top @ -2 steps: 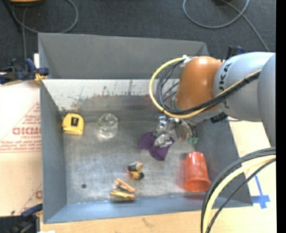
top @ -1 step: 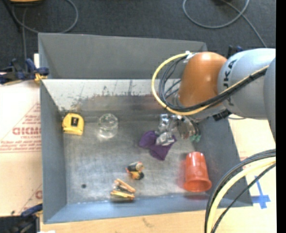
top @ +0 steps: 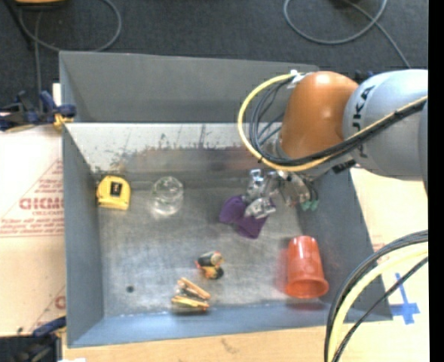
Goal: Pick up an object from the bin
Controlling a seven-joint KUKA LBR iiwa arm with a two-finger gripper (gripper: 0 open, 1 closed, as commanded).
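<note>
Purple crumpled thing (top: 240,217), right of bin (top: 169,138) centre | gripper (top: 263,200) over its back edge | grip state: unclear | red cup (top: 304,268) lying near front-right corner

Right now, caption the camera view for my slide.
Gripper over a purple object mid-bin, red cup lying nearby.

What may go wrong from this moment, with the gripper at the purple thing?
1. The gripper is at the upper right edge of the purple thing, not over its middle; a grasp there may catch only a corner and slip.
2. The red cup lies on its side close by; a sideways move might knock it rolling.
</note>
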